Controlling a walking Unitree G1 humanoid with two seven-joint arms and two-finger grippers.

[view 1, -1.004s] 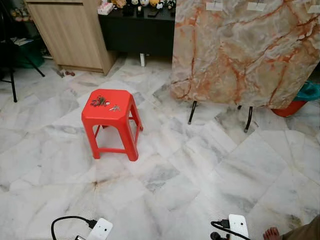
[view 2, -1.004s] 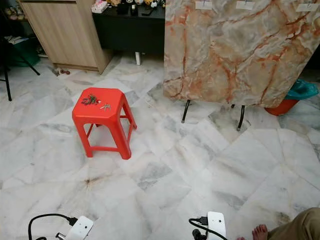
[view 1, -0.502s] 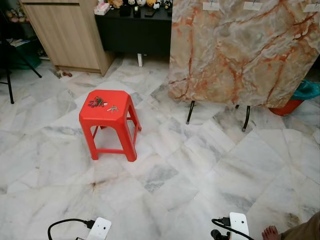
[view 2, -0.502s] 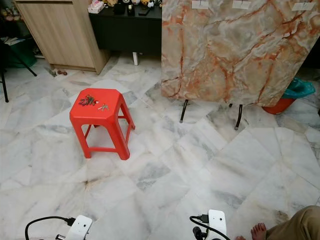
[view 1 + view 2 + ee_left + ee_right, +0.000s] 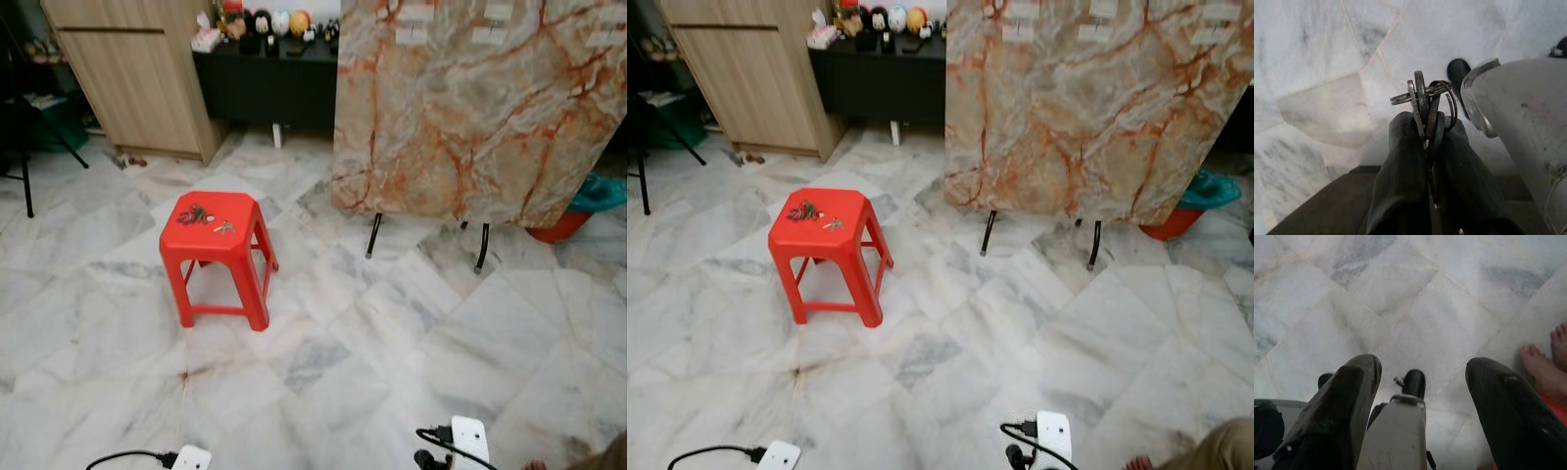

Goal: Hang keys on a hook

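In the left wrist view my left gripper (image 5: 1422, 126) hangs over the marble floor, shut on a bunch of keys (image 5: 1422, 98) whose rings stick out past the fingertips. My right gripper (image 5: 1422, 371) is open above the floor, with nothing between its fingers. A large marble-patterned board (image 5: 470, 108) stands on thin black legs ahead to the right. Small white hook pieces (image 5: 413, 35) near its top edge are blurred. Ahead to the left, a red plastic stool (image 5: 211, 245) carries another bunch of keys (image 5: 193, 212) and a small set of silver keys.
A wooden cabinet (image 5: 137, 78) and a black sideboard (image 5: 269, 83) line the back wall. An orange basin (image 5: 563, 223) sits behind the board. Tripod legs (image 5: 24, 176) stand far left. White boxes with black cables (image 5: 468, 441) lie low in view. A person's bare foot (image 5: 1547, 367) is near my right gripper.
The head view has tilted upward and gone slightly blurred, so more of the back wall shows. The stool, its keys and the board stand where they were.
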